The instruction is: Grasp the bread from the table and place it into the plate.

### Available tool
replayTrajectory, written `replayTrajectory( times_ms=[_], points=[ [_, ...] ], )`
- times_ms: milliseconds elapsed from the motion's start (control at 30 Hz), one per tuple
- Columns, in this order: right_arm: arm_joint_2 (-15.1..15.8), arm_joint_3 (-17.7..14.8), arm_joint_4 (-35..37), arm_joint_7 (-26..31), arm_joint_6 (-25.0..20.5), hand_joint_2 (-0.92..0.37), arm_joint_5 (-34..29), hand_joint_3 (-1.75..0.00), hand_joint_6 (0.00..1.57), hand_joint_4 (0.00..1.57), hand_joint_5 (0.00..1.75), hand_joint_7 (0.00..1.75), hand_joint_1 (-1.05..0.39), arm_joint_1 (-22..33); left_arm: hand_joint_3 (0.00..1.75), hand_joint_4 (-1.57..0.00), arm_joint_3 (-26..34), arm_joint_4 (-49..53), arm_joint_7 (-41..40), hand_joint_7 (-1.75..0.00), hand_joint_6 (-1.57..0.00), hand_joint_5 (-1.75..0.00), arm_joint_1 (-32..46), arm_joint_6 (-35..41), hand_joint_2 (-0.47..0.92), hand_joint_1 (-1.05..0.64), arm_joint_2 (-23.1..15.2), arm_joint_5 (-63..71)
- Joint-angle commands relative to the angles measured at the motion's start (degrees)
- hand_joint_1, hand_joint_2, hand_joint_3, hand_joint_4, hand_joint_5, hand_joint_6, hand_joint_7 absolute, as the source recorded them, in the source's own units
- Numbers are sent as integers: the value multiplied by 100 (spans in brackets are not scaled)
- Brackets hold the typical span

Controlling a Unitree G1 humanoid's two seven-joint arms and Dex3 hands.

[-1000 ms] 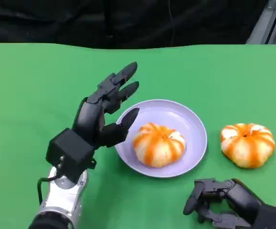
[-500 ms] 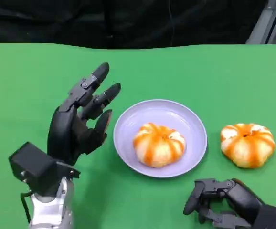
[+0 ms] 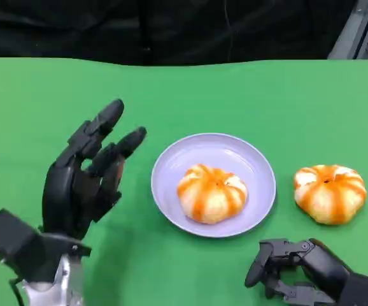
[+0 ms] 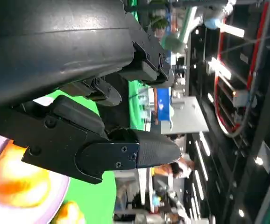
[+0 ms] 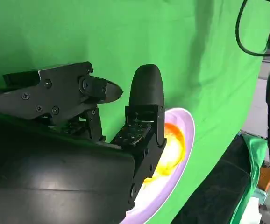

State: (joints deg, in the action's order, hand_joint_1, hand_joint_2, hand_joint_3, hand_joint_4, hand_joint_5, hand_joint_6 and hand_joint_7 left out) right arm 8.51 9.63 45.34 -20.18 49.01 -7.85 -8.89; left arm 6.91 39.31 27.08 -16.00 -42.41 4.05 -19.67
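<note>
Sitting in the middle of a lavender plate [image 3: 260, 167], an orange-and-white striped bread [image 3: 211, 192] rests slightly toward the plate's near-left part, with bare plate showing behind it and to its right. A second bread [image 3: 330, 193] of the same kind lies on the green table [image 3: 247, 95] just right of the plate, apart from its rim. The left hand [image 3: 85, 175] is raised over the cloth to the left of the plate, fingers spread and pointing up and away, with nothing held; a strip of green separates it from the plate's edge. The right hand [image 3: 292, 268] lies low at the near right corner, fingers curled loosely inward around nothing, in front of the second bread and not touching it. Open green cloth stretches behind the plate to the table's far edge, where a dark backdrop begins, and a grey frame crosses the far right corner. The right forearm is cut off by the picture's edge. In the left wrist view the left hand [image 4: 102, 149] covers part of the bread [image 4: 13, 182] and plate [image 4: 55, 200]; in the right wrist view the right hand [image 5: 125, 126] hides part of the plate [image 5: 184, 140], and the bread [image 5: 170, 151] there is a blurred orange glow.
</note>
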Motion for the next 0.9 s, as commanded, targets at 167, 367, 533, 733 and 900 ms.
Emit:
replayTrajectory(
  times_ms=[167,367,533,733,900],
  points=[
    [109,-17,-29,-8,-8,-92,42,-46,75,70,151,107,-1,63,45,-62,231,262,527,0,-47,-1,218,-205,92,-74,-189,-107],
    [130,-16,-85,-8,-46,-92,35,-45,74,69,150,107,0,94,44,-62,397,549,796,-1,-47,-1,238,-364,92,-72,-185,-175],
    [130,-19,-80,-15,-43,-92,53,-46,75,69,150,106,0,97,42,-63,498,835,992,-1,-48,-1,221,-512,92,-71,-177,-198],
    [134,-22,-70,-1,-25,-92,45,-46,75,69,149,106,-1,93,41,-65,549,1055,1100,-1,-49,-1,215,-630,92,-71,-180,-197],
    [145,-28,-74,-11,-25,-92,56,-46,75,70,149,106,-1,103,40,-68,537,1369,1252,-2,-52,-2,308,-796,92,-71,-221,-103]
  ],
)
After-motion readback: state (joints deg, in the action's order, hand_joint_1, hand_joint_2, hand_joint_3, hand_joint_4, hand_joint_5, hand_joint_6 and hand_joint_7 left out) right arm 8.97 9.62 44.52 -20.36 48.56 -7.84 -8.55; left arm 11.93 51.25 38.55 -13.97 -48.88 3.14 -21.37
